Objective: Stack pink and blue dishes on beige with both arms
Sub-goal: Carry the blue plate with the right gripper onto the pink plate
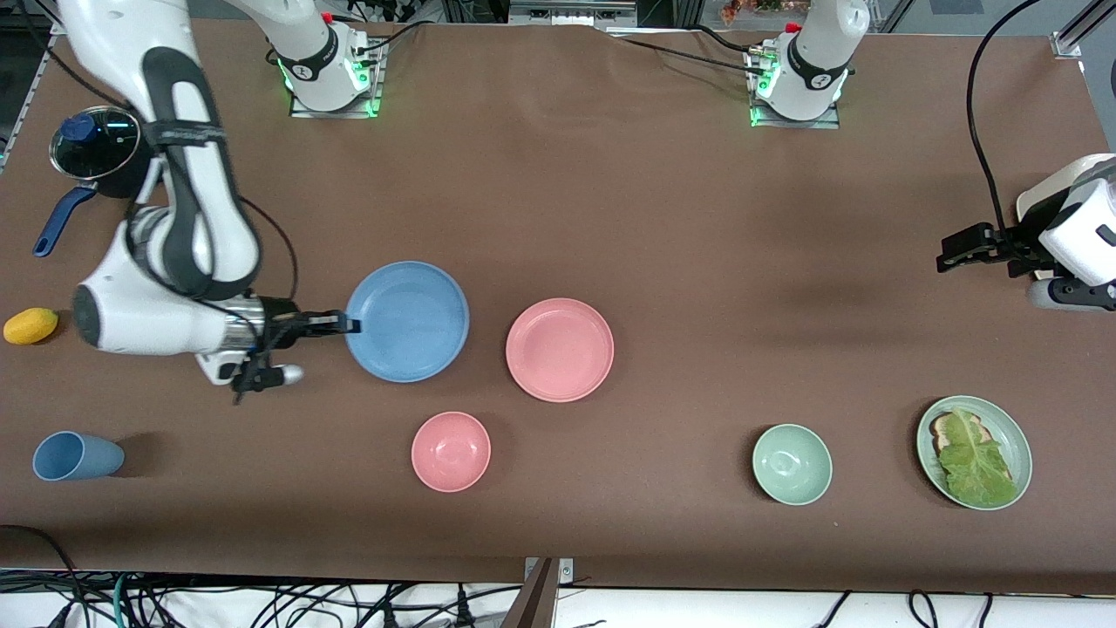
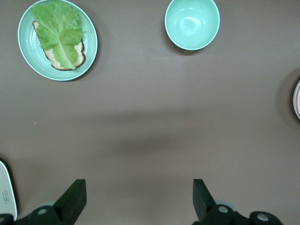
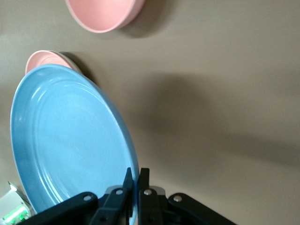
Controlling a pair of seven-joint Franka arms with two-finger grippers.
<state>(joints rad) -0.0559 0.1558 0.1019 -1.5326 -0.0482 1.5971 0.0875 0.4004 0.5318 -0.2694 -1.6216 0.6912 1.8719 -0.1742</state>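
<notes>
Brown table (image 1: 663, 218), spanning the whole scene under both arms.

Right arm (image 1: 166, 218) reaching in over the table from its base, right gripper (image 1: 349, 325) clenched on the rim of the blue plate (image 1: 407, 321), on the edge toward the right arm's end of the table. In the right wrist view, both fingers (image 3: 125, 187) pinched together over that rim, blue plate (image 3: 70, 145) tilted up off the table.

Left arm (image 1: 1077, 231) waiting at its own end of the table, well apart from the blue plate; left gripper (image 1: 959, 249) released and empty, fingers (image 2: 72, 199) spread wide over bare table.

Pink plate (image 1: 560, 350) flat on the table, just beside the blue plate, toward the left arm's end, not touching it.

Pale green plate with lettuce and bread (image 1: 974, 452) near the left arm's end, nearer the front camera than the blue plate.

Pink bowl (image 1: 451, 451) nearer the camera than the blue plate.

Green bowl (image 1: 792, 464) between the pink bowl and the lettuce plate.

Blue cup (image 1: 77, 456) on its side, toward the right arm's end from the blue plate.
</notes>
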